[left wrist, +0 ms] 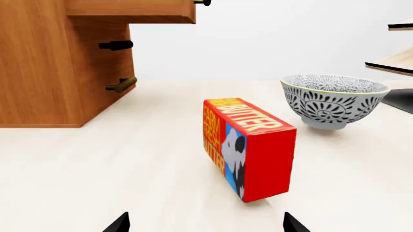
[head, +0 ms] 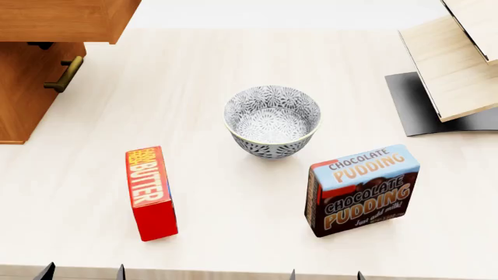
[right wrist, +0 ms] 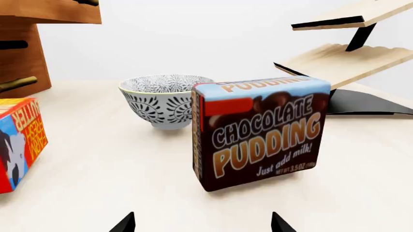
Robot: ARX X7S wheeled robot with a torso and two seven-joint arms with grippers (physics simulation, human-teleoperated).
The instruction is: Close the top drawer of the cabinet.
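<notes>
Top drawer [head: 58,20] stood pulled out of the cabinet [head: 23,93], far left.
Both grippers, left [head: 81,272] and right [head: 325,274], sat apart at the bench's [head: 202,76] near edge.

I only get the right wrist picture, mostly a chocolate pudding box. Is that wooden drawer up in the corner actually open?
Observer: Yes. The head view shows the top drawer jutting out of the cabinet, over the lower brass handle.
Operator: And the red box cut off at my edge?
Observer: A butter box, standing on a narrow side, apart from the bowl.
Operator: Is the other arm holding anything?
Observer: No. The left wrist view shows the left gripper with its jaws apart and empty.
</notes>
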